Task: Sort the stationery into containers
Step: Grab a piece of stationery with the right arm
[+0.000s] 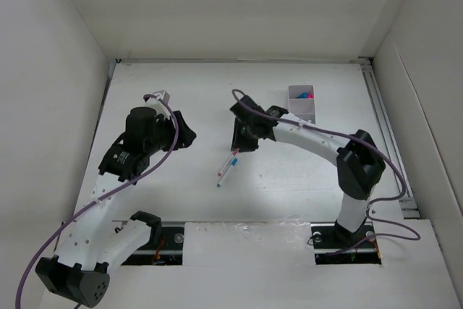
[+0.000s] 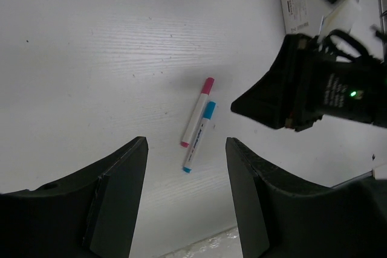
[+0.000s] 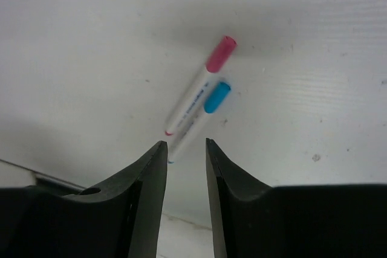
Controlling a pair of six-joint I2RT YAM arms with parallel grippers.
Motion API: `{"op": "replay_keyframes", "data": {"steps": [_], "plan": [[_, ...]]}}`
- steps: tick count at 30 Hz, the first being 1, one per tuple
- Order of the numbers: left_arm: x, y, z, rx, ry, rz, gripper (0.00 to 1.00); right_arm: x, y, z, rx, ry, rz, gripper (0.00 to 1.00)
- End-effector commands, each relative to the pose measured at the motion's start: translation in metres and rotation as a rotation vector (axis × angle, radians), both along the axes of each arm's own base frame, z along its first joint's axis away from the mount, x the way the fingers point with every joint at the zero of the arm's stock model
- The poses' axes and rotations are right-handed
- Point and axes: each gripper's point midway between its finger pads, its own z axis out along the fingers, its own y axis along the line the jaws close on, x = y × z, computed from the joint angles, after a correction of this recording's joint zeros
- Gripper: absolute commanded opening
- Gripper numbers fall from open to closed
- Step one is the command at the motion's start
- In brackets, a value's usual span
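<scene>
There are two thin white pens. One has a pink cap (image 3: 199, 86) and the other a blue cap (image 3: 196, 116). They lie flat on the white table (image 1: 304, 179), around the middle, pressed side by side.

Their long axes are almost parallel and run from near-left to far-right. Both caps are at the far-right ends, pointing roughly toward the box, and a small plug of matching colour marks each near-left end. The pink-capped pen sits slightly farther along that line than the blue-capped one.

There is one small white translucent plastic box (image 1: 304, 113), standing far and right, well apart from the pens. Pink and blue pieces show in its far compartment, too small to count.

There are two black two-finger grippers. The right gripper (image 3: 184, 170) hangs above the cap end of the pens. Its fingers are drawn close with a narrow slit between them and hold nothing. In its own wrist view, the pens' plug ends lie just beyond the fingertips.

The left gripper (image 2: 186, 191) is to the left of the pens, spread wide and empty. In its wrist view, both pens show in the gap between the fingers.
</scene>
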Motion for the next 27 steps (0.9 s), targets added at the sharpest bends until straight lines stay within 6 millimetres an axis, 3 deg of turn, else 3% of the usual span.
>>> {"op": "replay_keyframes", "data": {"steps": [1, 7, 13, 27], "plan": [[-0.001, 0.0, 0.017, -0.014, -0.053, -0.003, 0.51, -0.011, -0.007, -0.012, -0.139, -0.022, 0.002, 0.36], [-0.003, -0.001, 0.02, -0.021, -0.06, -0.011, 0.51, -0.018, 0.003, -0.044, -0.197, 0.024, 0.035, 0.35], [-0.003, 0.0, 0.016, -0.011, -0.055, -0.016, 0.51, -0.022, 0.011, -0.06, -0.228, 0.036, 0.054, 0.35], [-0.003, -0.006, 0.009, -0.019, -0.032, -0.039, 0.51, -0.019, 0.027, -0.075, -0.185, 0.059, 0.052, 0.34]]}}
